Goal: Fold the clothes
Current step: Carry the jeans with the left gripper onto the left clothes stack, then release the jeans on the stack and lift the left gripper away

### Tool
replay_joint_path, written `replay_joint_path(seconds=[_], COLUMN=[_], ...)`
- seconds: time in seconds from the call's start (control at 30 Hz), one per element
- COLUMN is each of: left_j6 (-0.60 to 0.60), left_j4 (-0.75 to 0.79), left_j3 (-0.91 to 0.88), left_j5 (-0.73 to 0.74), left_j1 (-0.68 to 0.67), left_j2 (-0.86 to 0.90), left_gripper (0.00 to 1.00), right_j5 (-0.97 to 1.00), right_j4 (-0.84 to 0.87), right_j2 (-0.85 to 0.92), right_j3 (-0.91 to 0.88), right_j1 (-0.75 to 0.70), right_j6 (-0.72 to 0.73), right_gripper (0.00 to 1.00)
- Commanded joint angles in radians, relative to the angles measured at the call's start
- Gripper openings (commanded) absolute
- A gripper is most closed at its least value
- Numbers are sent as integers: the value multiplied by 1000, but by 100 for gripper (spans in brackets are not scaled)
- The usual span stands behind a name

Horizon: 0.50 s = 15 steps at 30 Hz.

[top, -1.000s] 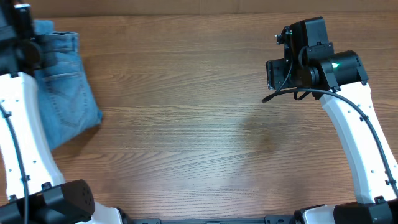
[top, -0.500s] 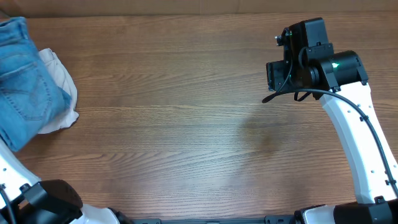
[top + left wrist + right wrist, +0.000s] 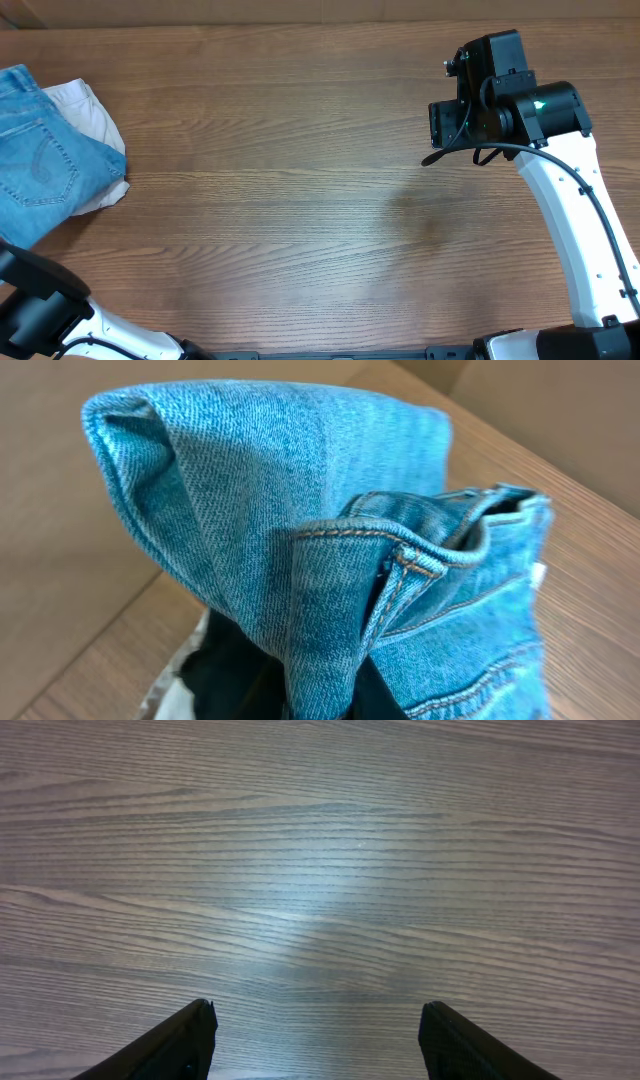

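The clothes, light blue denim jeans (image 3: 40,150), lie bunched at the table's far left edge and run partly out of the overhead view. In the left wrist view a thick fold of the jeans (image 3: 300,510) rises right in front of the camera. My left gripper (image 3: 325,705) is shut on that fold, and its dark fingers (image 3: 250,680) show on either side of the denim. The overhead view does not show this gripper. My right gripper (image 3: 450,120) hovers over bare wood at the far right, open, with nothing between its fingertips (image 3: 190,1040).
A white garment (image 3: 95,120) lies under the jeans' right side, sticking out toward the middle. The left arm's base (image 3: 40,310) sits at the bottom left corner. The wooden table (image 3: 300,200) stretches between both arms.
The jeans have been dragged left toward the table edge, uncovering the white garment. The left gripper has swung out of the overhead view. The right arm has not moved.
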Motion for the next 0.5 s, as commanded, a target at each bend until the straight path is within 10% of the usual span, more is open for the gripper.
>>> replay_joint_path(seconds=[0.0,0.23,0.47], left_j6=[-58,-278,-335], left_j4=[17,0,-30], left_j3=[35,38,87], left_j5=[19,-40,136], left_j1=[44,120,165], left_j2=[18,32,-93], left_gripper=[13,85,94], right_j5=[0,0,0], right_j4=[2,2,8], right_j2=[-4,-4,-4], right_j3=[6,6,6], right_j1=[-2,-2,-2], right_j6=[12,12,12], right_gripper=[69,69,69])
